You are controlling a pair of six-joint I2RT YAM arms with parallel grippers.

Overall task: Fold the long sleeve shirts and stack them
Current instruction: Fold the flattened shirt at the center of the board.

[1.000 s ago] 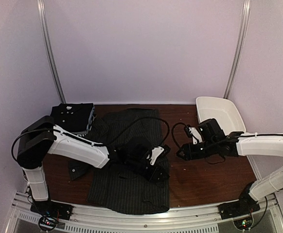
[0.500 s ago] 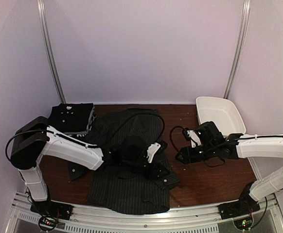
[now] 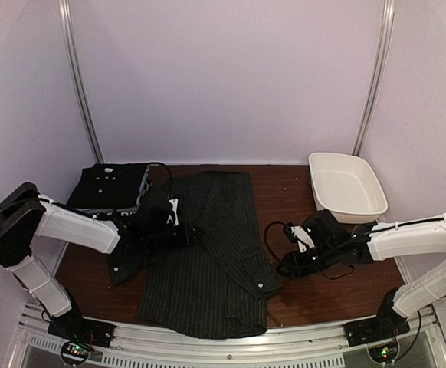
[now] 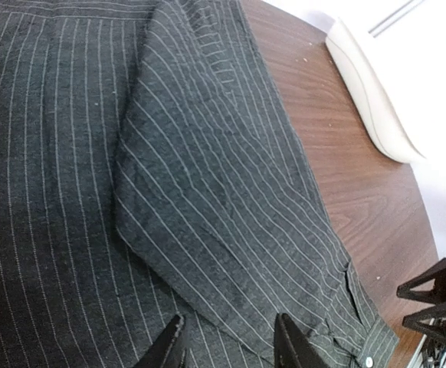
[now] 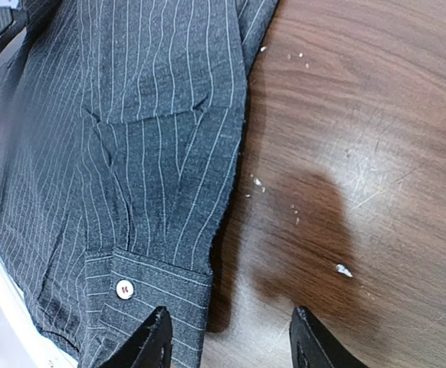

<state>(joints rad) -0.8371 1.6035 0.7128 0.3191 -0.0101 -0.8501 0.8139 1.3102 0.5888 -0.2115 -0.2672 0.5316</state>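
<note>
A pinstriped charcoal shirt (image 3: 200, 284) lies spread flat in the table's middle. One sleeve (image 3: 242, 241) lies diagonally across it, and its cuff (image 3: 267, 284) with a white button (image 5: 123, 288) ends at the shirt's right edge. A folded black shirt (image 3: 112, 186) sits at the back left. My left gripper (image 3: 192, 232) is open and empty, low over the pinstriped shirt's (image 4: 70, 192) left part, with the sleeve (image 4: 223, 207) ahead of it. My right gripper (image 3: 284, 264) is open and empty just right of the cuff. In the right wrist view one finger is over the cuff (image 5: 154, 291) and the other over bare wood.
A white plastic tub (image 3: 345, 188) stands at the back right and also shows in the left wrist view (image 4: 368, 100). The brown wooden table (image 3: 323, 291) shows to the right of the shirt. A dark cloth part (image 3: 123, 264) lies at the shirt's left side.
My left gripper has let go of the sleeve and drawn back to the left. The sleeve now lies diagonally over the shirt. My right gripper has moved slightly nearer the cuff.
</note>
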